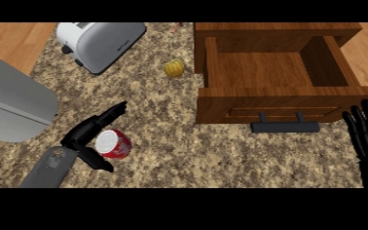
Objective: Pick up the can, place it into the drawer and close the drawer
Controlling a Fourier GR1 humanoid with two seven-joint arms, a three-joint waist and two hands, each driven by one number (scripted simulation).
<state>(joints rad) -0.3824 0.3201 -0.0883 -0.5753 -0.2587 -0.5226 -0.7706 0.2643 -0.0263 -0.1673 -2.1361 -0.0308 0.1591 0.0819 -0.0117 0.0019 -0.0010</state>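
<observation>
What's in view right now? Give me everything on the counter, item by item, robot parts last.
can: one, red and white, lower left of the counter, between the left robot hand's thumb and fingers
drawer: one, brown wood, pulled open at upper right, nothing visible inside, black handle on its front
toaster: one, silver, upper left
small yellow item: one, between the toaster and the drawer; cannot tell what it is
grey appliance: one, at the left edge, partly out of view
counter: one, speckled brown-beige
left robot hand: one, black, open around the can
right robot hand: one, black, open, resting at the right edge
</observation>
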